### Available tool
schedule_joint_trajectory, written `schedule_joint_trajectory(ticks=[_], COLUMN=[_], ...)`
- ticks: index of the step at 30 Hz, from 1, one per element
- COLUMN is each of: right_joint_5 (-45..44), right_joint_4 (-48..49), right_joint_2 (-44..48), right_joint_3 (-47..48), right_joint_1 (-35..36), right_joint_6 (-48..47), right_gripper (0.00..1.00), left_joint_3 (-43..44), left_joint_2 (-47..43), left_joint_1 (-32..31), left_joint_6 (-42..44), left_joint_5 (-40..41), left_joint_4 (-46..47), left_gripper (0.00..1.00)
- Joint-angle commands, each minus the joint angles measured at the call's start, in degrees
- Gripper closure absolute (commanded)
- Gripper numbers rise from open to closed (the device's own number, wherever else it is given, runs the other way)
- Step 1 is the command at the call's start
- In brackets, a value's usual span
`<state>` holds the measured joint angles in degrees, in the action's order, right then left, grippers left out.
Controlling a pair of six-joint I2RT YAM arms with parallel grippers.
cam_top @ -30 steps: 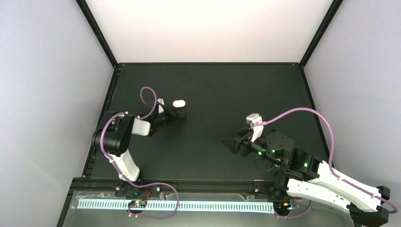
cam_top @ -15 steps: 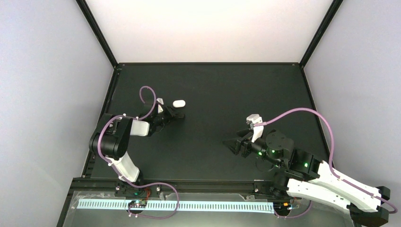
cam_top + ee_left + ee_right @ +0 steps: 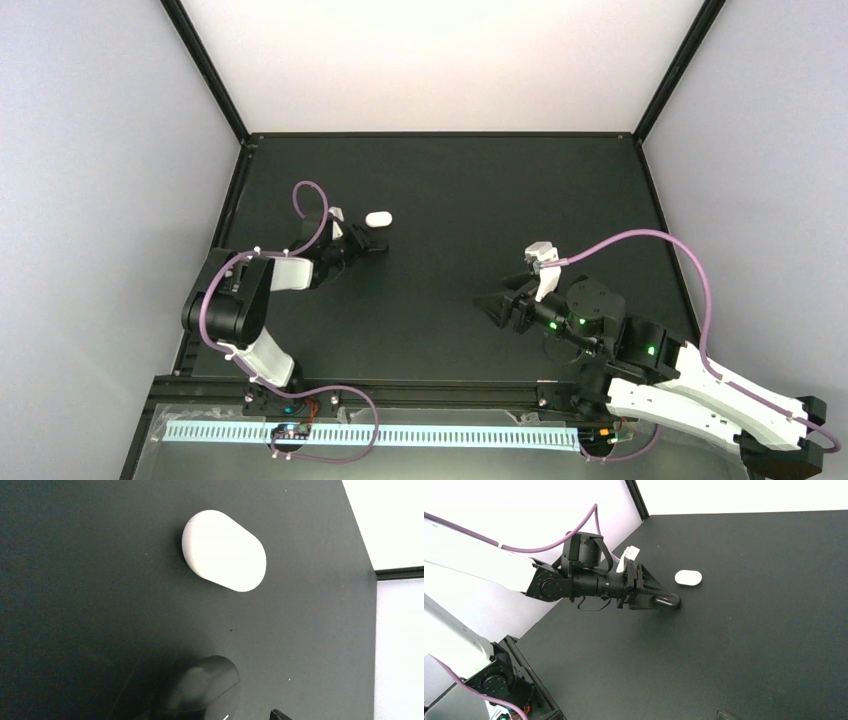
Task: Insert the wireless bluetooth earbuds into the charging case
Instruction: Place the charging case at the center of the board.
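No earbuds show in any view. A closed white pill-shaped case (image 3: 377, 218) lies on the black table; it also shows in the left wrist view (image 3: 224, 550) and the right wrist view (image 3: 688, 577). A closed black case (image 3: 378, 243) lies just in front of it. My left gripper (image 3: 366, 246) lies low with its jaws around the black case (image 3: 200, 685). One fingertip (image 3: 280, 715) stands a little apart from the case's side. My right gripper (image 3: 487, 303) hovers empty at mid-table, far from both cases. Only one of its fingertips (image 3: 725, 714) shows, well off centre.
The black table (image 3: 450, 180) is framed by a black rail, with white walls behind and at the sides. The left arm (image 3: 549, 582) reaches in low from the left edge. Purple cables loop over both arms.
The left arm's elbow has swung a little left and toward the near edge, and its wrist has drawn back slightly. The black case has shifted slightly with the left gripper; the white case and, nearly, the right arm stay put.
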<state>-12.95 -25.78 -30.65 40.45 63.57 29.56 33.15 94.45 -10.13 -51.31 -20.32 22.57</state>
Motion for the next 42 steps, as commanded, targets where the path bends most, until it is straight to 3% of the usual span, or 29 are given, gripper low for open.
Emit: schedule_joint_trajectory(ticks=[1, 12, 36, 40, 42], right_joint_5=[-0.7, -0.3, -1.0, -1.7, -2.9], right_joint_4=[0.1, 1.0, 0.4, -0.3, -0.2], right_joint_2=[0.7, 0.6, 0.1, 0.7, 1.1], right_joint_3=[-0.5, -1.2, -0.8, -0.5, -0.7], right_joint_1=[0.1, 0.1, 0.2, 0.1, 0.2], right_joint_6=[0.5, 0.1, -0.9, -1.0, -0.7], right_gripper=[0.21, 0.21, 0.21, 0.21, 0.2], left_joint_3=[0.2, 0.1, 6.5, 4.2, 3.4], left_joint_2=[-1.9, -6.4, 0.1, -7.6, -13.5], left_joint_1=[0.2, -0.1, -2.9, -2.8, -2.8], left_joint_6=[3.7, 6.0, 5.2, 5.7, 6.8], left_joint_5=[4.7, 9.8, 4.2, 8.4, 11.3], left_joint_4=[-8.6, -14.0, -10.8, -14.3, -17.4], left_gripper=[0.42, 0.4, 0.43, 0.36, 0.24])
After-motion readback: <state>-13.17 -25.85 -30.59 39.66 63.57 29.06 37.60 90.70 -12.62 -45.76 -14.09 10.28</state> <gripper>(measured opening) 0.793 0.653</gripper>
